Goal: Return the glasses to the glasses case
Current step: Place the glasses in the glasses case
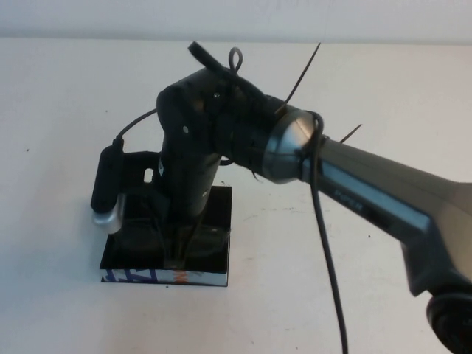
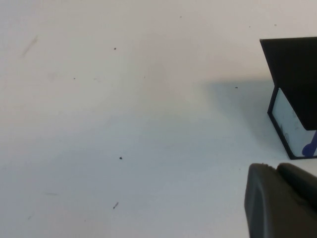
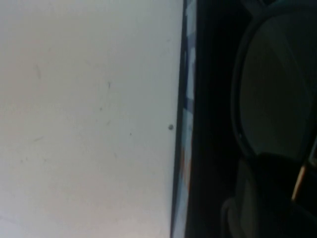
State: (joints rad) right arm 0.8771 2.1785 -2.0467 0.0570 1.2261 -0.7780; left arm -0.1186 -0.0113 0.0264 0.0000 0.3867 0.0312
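Right end effector (image 1: 177, 254) is above the case (image 1: 218, 221), holding the glasses (image 3: 270, 94), placing step we judge; left end effector (image 2: 280, 201) parked beside, state unclear; next we release and retract.

the desk (image 1: 66, 110) is a plain white surface with a few tiny dark specks. the glasses case (image 1: 220, 243) (flat, black, with a blue, white and orange printed front edge) lies directly on it.
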